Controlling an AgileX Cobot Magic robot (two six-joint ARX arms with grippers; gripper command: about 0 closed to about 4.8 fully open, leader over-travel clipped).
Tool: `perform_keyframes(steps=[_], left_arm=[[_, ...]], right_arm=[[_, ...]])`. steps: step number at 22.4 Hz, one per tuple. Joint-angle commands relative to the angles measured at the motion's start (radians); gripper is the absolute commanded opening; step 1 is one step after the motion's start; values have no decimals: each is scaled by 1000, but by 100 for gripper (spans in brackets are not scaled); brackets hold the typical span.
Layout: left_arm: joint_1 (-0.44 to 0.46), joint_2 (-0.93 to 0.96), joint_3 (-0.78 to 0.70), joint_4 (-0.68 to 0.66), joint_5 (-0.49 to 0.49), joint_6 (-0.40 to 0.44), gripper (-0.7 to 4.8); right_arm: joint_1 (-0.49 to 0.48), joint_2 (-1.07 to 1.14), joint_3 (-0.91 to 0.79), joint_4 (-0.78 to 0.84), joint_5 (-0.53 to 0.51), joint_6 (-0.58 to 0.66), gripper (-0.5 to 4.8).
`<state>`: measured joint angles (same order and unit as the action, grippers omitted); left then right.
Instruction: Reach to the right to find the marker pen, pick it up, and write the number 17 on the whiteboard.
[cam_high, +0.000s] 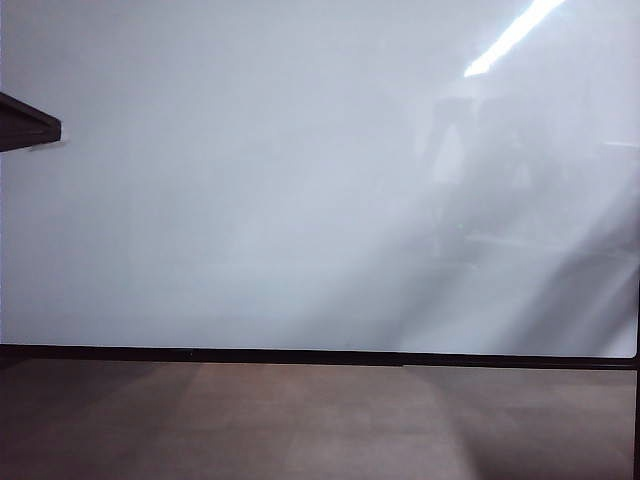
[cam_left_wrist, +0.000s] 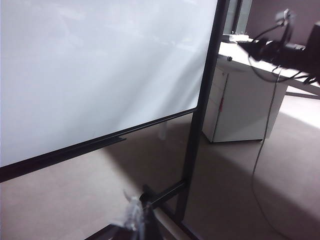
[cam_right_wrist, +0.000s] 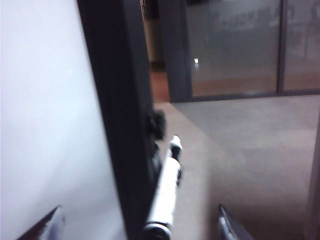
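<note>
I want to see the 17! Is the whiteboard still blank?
Blank. The whiteboard shows only glare, no marks; the marker pen sits between the open right gripper fingers.

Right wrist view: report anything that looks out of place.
Nothing stands out. The marker pen sits against the whiteboard's dark frame, between the open right gripper's fingertips, not yet gripped. The board is blank. The left gripper is off to the left.
</note>
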<state>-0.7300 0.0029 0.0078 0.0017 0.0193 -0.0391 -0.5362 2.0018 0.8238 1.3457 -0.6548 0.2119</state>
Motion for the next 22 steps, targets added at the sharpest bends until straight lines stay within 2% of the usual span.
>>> perform_keyframes(steps=[1, 3, 9, 18, 22], left_arm=[[2, 1, 1, 7, 0, 2, -5], [2, 1, 1, 6, 0, 2, -5], [2, 1, 0, -6, 0, 1, -5], [2, 1, 1, -13, 0, 2, -5], [2, 1, 1, -11, 0, 2, -5]], right_arm=[[6, 56, 72, 27, -3, -7, 385], [10, 90, 119, 16, -7, -7, 364], [36, 152, 204, -34, -18, -13, 364], [67, 188, 224, -48, 29, -53, 364], [68, 188, 239, -101, 28, -56, 363]])
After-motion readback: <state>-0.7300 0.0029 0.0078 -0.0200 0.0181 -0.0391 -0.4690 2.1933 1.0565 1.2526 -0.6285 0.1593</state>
